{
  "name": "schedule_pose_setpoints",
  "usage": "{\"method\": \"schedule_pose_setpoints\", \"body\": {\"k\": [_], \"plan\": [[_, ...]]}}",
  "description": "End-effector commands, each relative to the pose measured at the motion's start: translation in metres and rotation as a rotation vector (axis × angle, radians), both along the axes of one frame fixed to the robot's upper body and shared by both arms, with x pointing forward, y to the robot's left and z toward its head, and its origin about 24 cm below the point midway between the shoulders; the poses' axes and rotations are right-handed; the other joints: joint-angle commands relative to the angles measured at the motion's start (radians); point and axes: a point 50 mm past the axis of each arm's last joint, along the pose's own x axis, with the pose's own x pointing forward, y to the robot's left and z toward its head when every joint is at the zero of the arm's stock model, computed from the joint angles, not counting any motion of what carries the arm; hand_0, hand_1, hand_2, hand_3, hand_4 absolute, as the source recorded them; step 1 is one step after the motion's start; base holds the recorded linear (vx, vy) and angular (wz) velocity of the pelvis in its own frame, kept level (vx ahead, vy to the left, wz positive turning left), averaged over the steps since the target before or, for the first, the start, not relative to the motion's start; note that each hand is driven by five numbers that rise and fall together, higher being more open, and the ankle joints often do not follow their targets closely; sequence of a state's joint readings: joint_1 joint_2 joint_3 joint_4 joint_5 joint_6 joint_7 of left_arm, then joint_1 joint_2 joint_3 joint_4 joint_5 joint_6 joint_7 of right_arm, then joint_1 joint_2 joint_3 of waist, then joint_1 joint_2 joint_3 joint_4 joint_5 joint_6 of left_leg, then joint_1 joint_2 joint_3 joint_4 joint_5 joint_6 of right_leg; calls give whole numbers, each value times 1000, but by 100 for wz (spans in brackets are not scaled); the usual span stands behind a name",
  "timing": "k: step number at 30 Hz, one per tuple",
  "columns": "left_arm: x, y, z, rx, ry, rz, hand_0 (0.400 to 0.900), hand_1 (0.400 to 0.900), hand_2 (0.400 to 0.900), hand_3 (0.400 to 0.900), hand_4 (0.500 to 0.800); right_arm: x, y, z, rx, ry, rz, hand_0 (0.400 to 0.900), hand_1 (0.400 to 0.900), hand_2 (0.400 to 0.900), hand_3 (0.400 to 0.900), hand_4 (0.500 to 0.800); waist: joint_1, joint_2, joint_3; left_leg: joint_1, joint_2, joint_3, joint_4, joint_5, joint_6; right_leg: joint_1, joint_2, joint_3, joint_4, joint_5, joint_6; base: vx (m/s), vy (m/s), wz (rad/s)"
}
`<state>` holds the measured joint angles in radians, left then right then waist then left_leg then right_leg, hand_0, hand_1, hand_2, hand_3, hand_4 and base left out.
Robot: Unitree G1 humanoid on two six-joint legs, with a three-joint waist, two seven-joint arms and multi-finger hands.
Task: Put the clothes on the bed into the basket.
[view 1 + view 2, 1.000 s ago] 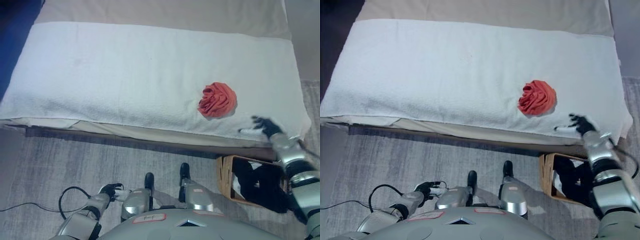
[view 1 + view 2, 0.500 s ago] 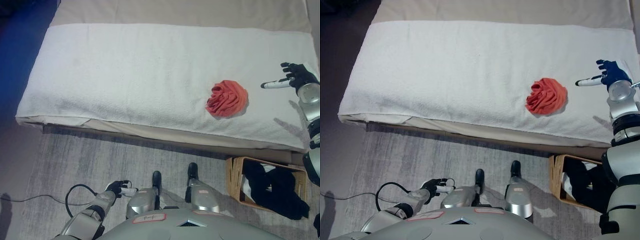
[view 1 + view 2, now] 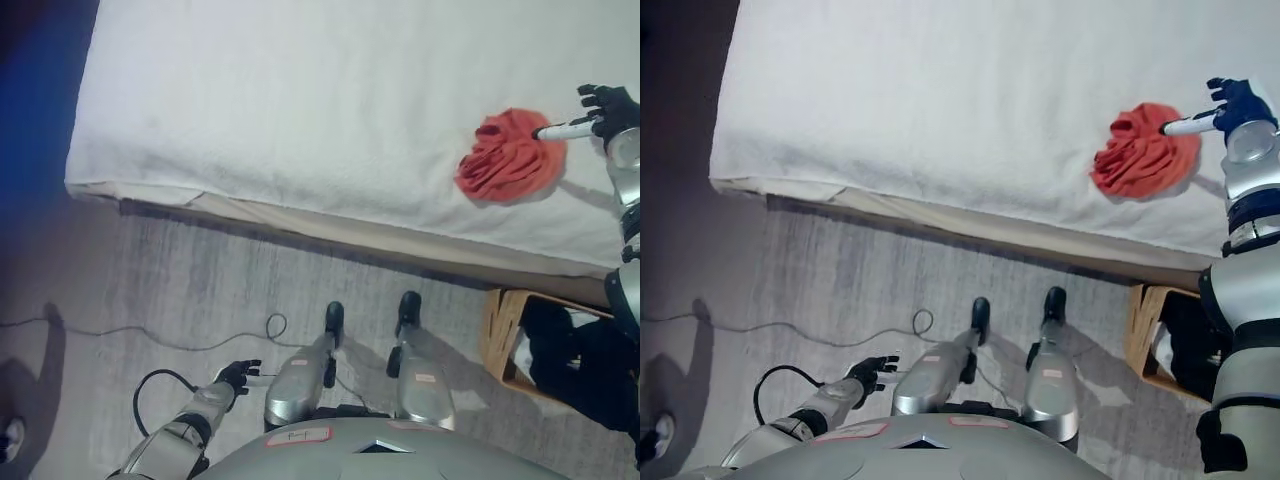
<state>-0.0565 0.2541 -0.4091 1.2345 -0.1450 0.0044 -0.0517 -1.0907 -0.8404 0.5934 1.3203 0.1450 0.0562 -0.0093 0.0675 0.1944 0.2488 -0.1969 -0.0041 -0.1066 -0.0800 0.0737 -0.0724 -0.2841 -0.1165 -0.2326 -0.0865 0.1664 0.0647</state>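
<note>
Dark fingers of the left hand (image 3: 236, 376) hang loosely spread, holding nothing, high over the grey rug (image 3: 150, 280), far from anything in the task. Up and right of them runs the bed (image 3: 300, 110) under its white cover. Further right, the crumpled red cloth (image 3: 505, 160) lies near the bed's front edge. The right hand (image 3: 605, 108) hovers at the cloth's far right side, fingers splayed wide and one dark-tipped white finger (image 3: 558, 130) reaching over its upper edge; whether it touches the cloth I cannot tell. Below that hand, on the floor, stands the basket (image 3: 503, 335), with dark clothes (image 3: 580, 365) already inside. A shallow closing here would likely catch only a fold, or pull up the cover too.
</note>
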Motion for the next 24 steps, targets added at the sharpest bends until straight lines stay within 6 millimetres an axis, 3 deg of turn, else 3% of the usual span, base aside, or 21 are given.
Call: {"method": "schedule_pose_setpoints", "body": {"k": [1,10,22,23,24], "plan": [[-19,22,0,66,70,-38,900,900,900,900,800,11,7,62,-73,-173,2,900,900,900,900,800,19,-34,7,-23,22,45,-7,-4,-37,0,-61,57,53,-83,56,-12,-16,15],[-10,12,2,38,22,-106,900,900,900,900,800,9,4,73,-74,-211,-15,900,900,900,900,800,42,27,58,-83,-2,17,-7,19,-41,-43,-73,49,58,-75,56,-11,0,16],[-1,-2,4,1,-31,-155,900,900,900,900,800,1,-8,78,-62,-244,-63,900,900,900,900,800,48,87,116,-128,-26,20,-7,35,-43,-90,-95,69,52,-54,63,-2,8,3],[-1,-3,4,-2,-33,-158,900,900,900,900,800,0,-10,78,-64,-242,-70,610,610,610,610,626,47,90,117,-130,-27,21,-7,35,-43,-92,-97,71,49,-52,63,0,0,0],[1,-5,4,-9,-39,-159,900,900,900,900,800,-1,-12,78,-59,-246,-79,478,478,478,478,547,47,94,120,-131,-30,22,-7,35,-42,-94,-97,75,48,-50,64,0,0,0]]}}
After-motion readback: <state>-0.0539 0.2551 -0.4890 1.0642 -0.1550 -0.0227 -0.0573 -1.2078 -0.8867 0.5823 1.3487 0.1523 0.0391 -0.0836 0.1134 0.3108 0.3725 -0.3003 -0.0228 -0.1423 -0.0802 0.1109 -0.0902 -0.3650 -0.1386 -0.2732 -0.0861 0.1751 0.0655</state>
